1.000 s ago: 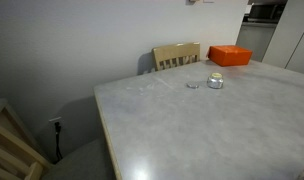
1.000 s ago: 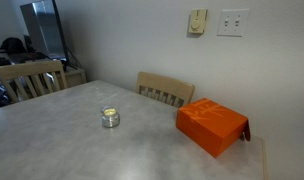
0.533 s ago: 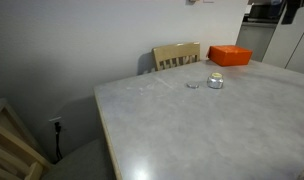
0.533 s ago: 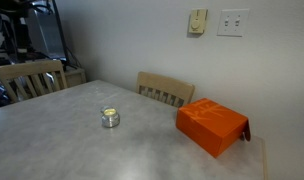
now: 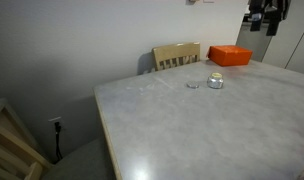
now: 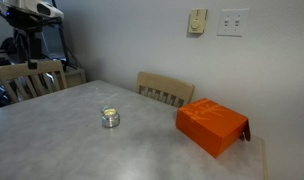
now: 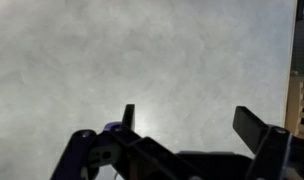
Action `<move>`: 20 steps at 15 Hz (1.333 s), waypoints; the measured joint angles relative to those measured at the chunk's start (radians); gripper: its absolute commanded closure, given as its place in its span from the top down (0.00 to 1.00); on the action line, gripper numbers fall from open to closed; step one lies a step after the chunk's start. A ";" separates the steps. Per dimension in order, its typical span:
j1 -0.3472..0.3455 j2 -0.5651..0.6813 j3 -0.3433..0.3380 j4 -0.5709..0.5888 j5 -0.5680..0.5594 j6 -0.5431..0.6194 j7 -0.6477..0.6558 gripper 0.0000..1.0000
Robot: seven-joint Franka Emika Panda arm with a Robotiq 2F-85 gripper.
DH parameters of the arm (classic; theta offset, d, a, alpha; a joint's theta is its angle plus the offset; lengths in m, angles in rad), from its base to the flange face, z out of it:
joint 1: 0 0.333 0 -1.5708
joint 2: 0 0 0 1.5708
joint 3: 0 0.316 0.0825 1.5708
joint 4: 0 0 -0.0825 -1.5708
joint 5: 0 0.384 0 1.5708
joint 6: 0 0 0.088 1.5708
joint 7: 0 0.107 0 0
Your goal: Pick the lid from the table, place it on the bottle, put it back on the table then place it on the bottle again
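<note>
Grey tabletop: the table (image 5: 192, 130) is pale, faintly marbled and slightly glossy; in the wrist view it fills almost everything under the fingers.
Room: plain white wall, with a light wooden chair (image 5: 177, 55) tucked against the table's far edge.
Bottle: the bottle (image 5: 215, 81) is small, squat clear glass with a pale top, upright on the table near the orange box (image 5: 230, 55).
Lid: the lid (image 5: 193, 85) is a tiny flat silvery disc lying on the table just beside the bottle, not on it.
Gripper: the gripper (image 5: 264, 16) is dark, high above and well apart from the bottle; in the wrist view (image 7: 187, 112) its fingers are spread wide with nothing between them.
Only in an exterior view: a wall switch (image 6: 197, 22), an outlet plate (image 6: 231, 22) and a second chair (image 6: 30, 78); the lid can be made out there.
</note>
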 measured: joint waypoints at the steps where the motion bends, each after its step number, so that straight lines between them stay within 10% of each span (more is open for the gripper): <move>1: 0.001 0.003 0.007 0.001 -0.019 0.001 0.035 1.00; 20: 0.056 0.451 0.014 0.194 -0.112 0.217 0.280 1.00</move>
